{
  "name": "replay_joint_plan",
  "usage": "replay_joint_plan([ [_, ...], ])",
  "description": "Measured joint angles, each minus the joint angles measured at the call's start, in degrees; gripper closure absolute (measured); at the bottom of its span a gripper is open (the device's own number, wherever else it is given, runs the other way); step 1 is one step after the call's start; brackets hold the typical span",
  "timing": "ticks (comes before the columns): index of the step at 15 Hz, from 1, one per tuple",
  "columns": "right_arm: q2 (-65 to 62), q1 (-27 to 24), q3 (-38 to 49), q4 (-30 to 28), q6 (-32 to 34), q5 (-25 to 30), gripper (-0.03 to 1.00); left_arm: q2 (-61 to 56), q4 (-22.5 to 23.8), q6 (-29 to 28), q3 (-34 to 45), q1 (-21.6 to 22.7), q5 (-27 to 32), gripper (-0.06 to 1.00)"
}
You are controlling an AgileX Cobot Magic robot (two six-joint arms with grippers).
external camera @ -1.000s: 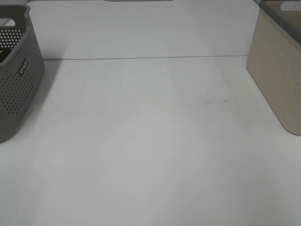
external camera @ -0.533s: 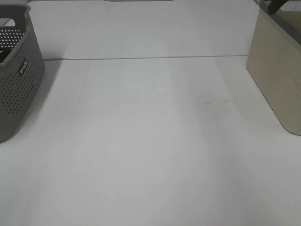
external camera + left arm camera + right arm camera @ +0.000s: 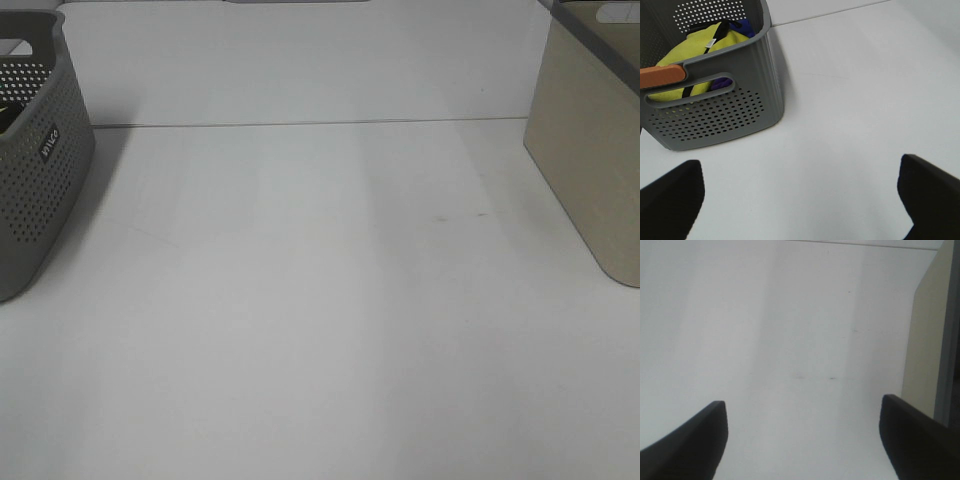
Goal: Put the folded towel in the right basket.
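Note:
No folded towel lies on the white table. The right basket is beige with a dark rim and stands at the right edge; its inside is hidden. It also shows in the right wrist view. My left gripper is open and empty above the table next to the left basket. My right gripper is open and empty above the table, left of the beige basket. Neither gripper shows in the exterior high view.
The grey perforated left basket stands at the left edge. It holds a yellow cloth with a black strap and something blue. An orange piece sits at its rim. A seam crosses the table's back.
A dark shape that showed above the right basket's rim half a second ago has left the view. The table and both baskets have not moved.

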Motion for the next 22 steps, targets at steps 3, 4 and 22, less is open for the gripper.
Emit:
replay_joint_plan([
  [3,-5.1,0.0,3.7,-2.5,1.0,-0.1,0.20,0.0,0.0,0.0,0.0,0.0,0.0,-0.04],
  [4,-8.0,0.0,6.9,-2.7,1.3,-0.1,0.20,0.0,0.0,0.0,0.0,0.0,0.0,-0.04],
  [22,-94.4,0.0,81.1,-8.0,3.6,-6.8,0.20,0.0,0.0,0.0,0.0,0.0,0.0,-0.04],
])
